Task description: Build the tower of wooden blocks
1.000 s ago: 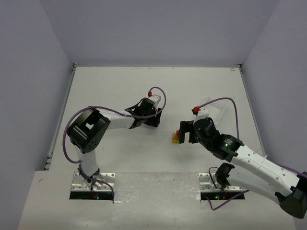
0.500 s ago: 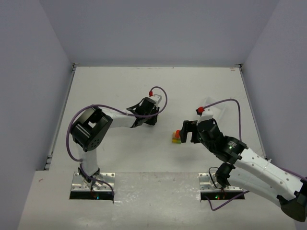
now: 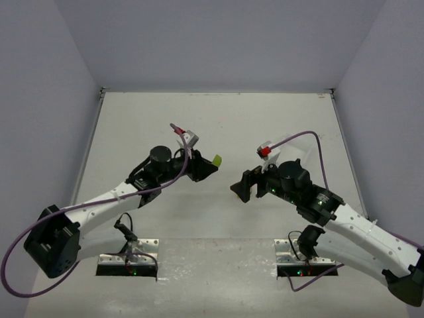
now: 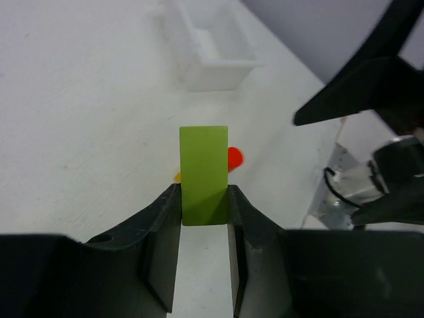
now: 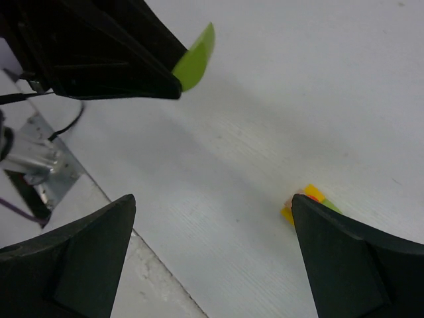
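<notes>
My left gripper (image 4: 203, 192) is shut on a lime green wood block (image 4: 204, 173), which stands upright between the fingertips. From above, that gripper (image 3: 207, 169) holds the green block (image 3: 216, 159) near the centre, off the table. The tower (image 5: 308, 201) is a small stack with yellow, red-orange and green showing, right beside my right gripper's finger (image 5: 358, 258). The right gripper (image 5: 212, 199) is open wide and empty above the table. In the top view this gripper (image 3: 244, 187) covers the tower. Behind the held block peek red-orange (image 4: 234, 157) and yellow (image 4: 177, 177) bits.
A white square tray (image 4: 222, 64) stands at the far side, also faintly seen behind the right arm as the tray (image 3: 301, 151). The right arm's black body (image 4: 371, 73) looms close to the left gripper. Walls enclose the table on three sides.
The left gripper closed on the green block and lifted it while the left arm swung into a stretched pose. The right gripper shifted left and now covers the stack from above.
</notes>
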Robot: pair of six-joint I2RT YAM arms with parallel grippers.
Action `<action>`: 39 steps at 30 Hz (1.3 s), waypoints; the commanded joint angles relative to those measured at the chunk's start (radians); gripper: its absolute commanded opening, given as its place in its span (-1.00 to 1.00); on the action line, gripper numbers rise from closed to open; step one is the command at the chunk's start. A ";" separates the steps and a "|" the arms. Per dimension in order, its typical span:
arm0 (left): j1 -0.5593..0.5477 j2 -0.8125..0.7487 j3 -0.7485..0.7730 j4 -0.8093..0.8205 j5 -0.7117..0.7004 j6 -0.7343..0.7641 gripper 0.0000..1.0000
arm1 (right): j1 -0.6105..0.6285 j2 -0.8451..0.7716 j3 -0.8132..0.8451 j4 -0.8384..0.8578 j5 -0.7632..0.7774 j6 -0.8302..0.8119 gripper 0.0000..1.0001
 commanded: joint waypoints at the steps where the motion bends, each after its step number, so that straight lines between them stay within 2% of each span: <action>1: 0.014 -0.126 -0.082 0.213 0.277 -0.099 -1.00 | 0.002 0.042 0.064 0.235 -0.334 -0.134 0.97; 5: 0.014 -0.203 -0.136 0.289 0.392 -0.140 -1.00 | 0.002 0.093 0.094 0.314 -0.442 -0.207 0.97; 9: 0.013 -0.284 -0.179 0.339 0.436 -0.150 -1.00 | 0.002 0.115 0.116 0.357 -0.497 -0.227 0.96; 12: 0.014 -0.308 -0.196 0.362 0.454 -0.153 -1.00 | 0.002 0.127 0.123 0.389 -0.559 -0.215 0.87; 20: 0.014 -0.324 -0.205 0.394 0.487 -0.166 -1.00 | 0.002 0.202 0.165 0.395 -0.643 -0.191 0.35; 23: 0.014 -0.325 -0.205 0.397 0.489 -0.170 -1.00 | 0.002 0.218 0.171 0.402 -0.646 -0.182 0.05; 24: 0.014 -0.327 -0.205 0.396 0.489 -0.169 -1.00 | 0.004 0.218 0.172 0.401 -0.650 -0.182 0.04; 25: 0.014 -0.330 -0.205 0.395 0.486 -0.170 -1.00 | 0.002 0.224 0.173 0.398 -0.652 -0.178 -0.15; 29: 0.014 -0.358 -0.206 0.378 0.461 -0.166 -1.00 | 0.002 0.223 0.175 0.378 -0.635 -0.175 -0.67; 30: 0.014 -0.364 -0.204 0.366 0.451 -0.162 -0.90 | 0.003 0.219 0.173 0.369 -0.617 -0.174 -0.76; 32: 0.014 -0.374 -0.196 0.336 0.435 -0.148 -0.50 | 0.003 0.209 0.166 0.358 -0.585 -0.174 -0.96; 33: 0.014 -0.379 -0.193 0.315 0.426 -0.137 0.19 | 0.002 0.198 0.162 0.343 -0.543 -0.164 -1.00; 34: 0.014 -0.387 -0.191 0.303 0.410 -0.133 0.54 | 0.002 0.191 0.162 0.328 -0.503 -0.163 -1.00; 37: 0.014 -0.403 -0.187 0.261 0.371 -0.116 1.00 | 0.002 0.165 0.157 0.289 -0.421 -0.150 -1.00; 39: 0.014 -0.416 -0.181 0.209 0.333 -0.097 1.00 | 0.002 0.147 0.160 0.257 -0.360 -0.133 -1.00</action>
